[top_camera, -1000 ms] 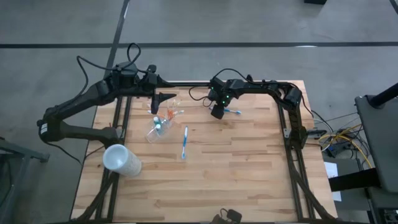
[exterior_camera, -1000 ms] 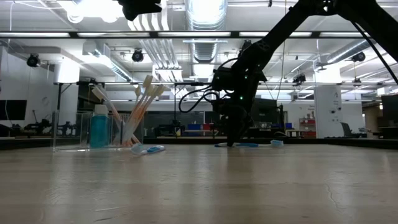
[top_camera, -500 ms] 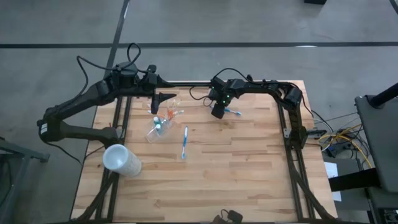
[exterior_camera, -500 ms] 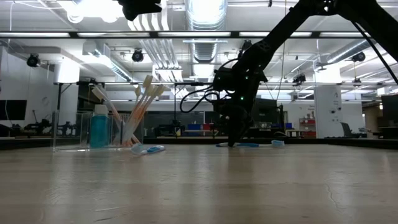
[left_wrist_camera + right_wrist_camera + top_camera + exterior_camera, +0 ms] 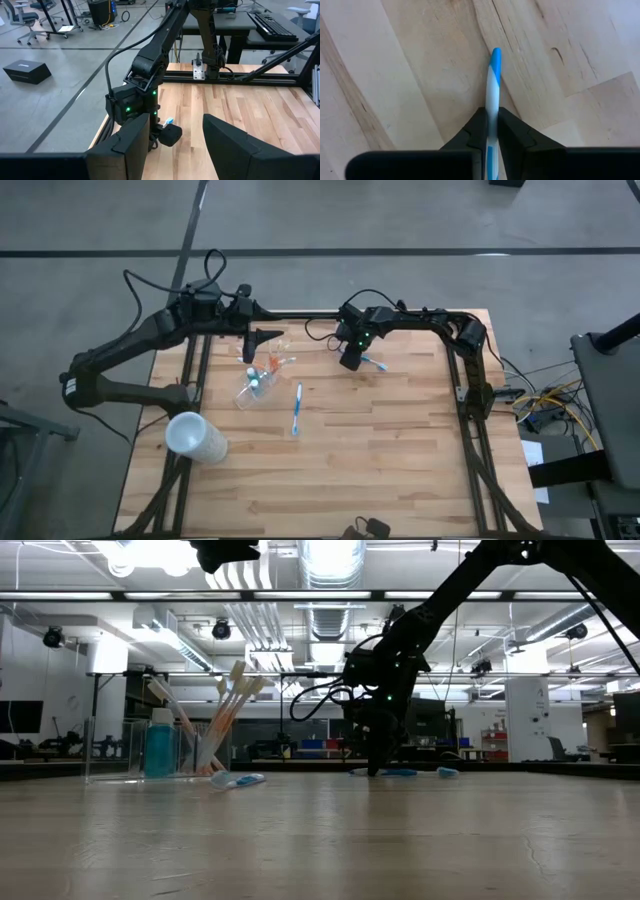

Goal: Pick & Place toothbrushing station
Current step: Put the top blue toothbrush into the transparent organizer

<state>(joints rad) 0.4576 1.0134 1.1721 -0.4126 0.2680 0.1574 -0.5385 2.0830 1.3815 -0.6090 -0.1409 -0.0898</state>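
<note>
A white-blue toothbrush [image 5: 374,361] lies on the wooden table toward the far side, with my right gripper [image 5: 351,360] shut on it. A clear tumbler [image 5: 246,394] stands left of centre. It holds a blue bottle and several white-orange toothbrushes [image 5: 230,705] that lean out of it. Another white-blue toothbrush [image 5: 297,409] lies flat beside the tumbler. My left gripper [image 5: 175,150] hangs open above the far left of the table, clear of everything. My right gripper pinches the toothbrush's slim shaft [image 5: 491,112] between its two fingers [image 5: 479,131], coming steeply from above and lying across it. One blue-tipped end [image 5: 495,55] reaches past the fingers. In the low view the brush [image 5: 412,772] lies level at the table top.
A large frosted whitish cup [image 5: 195,436] stands near the table's front left corner. The black frame rails [image 5: 470,390] run along the left, right and far edges. Bare wood [image 5: 400,450] fills the middle and near right.
My right gripper has stayed in place and drawn its fingers together on the toothbrush, whose free end has shifted slightly on the table.
</note>
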